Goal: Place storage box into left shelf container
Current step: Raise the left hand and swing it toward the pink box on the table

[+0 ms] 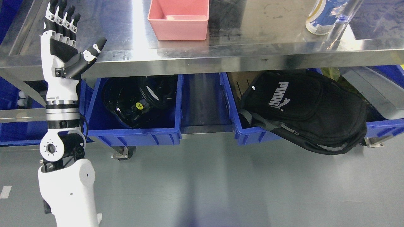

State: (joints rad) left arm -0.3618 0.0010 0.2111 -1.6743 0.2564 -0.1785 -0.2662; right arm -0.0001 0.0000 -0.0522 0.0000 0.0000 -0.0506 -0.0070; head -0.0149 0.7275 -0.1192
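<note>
While the steel table fills the whole top of the view, everything else sits on or under it. Below its edge, at four o'clock, a black backpack spills over the rim of a blue bin. At nine o'clock from centre, the left blue shelf container holds dark cables and gear. Up the nine o'clock side rises the left arm, white and black, its left hand raised at ten o'clock, fingers straight, thumb spread wide, holding nothing. The pink storage box rests on the table at twelve o'clock, well apart from that hand. A bottle stands at one o'clock.
</note>
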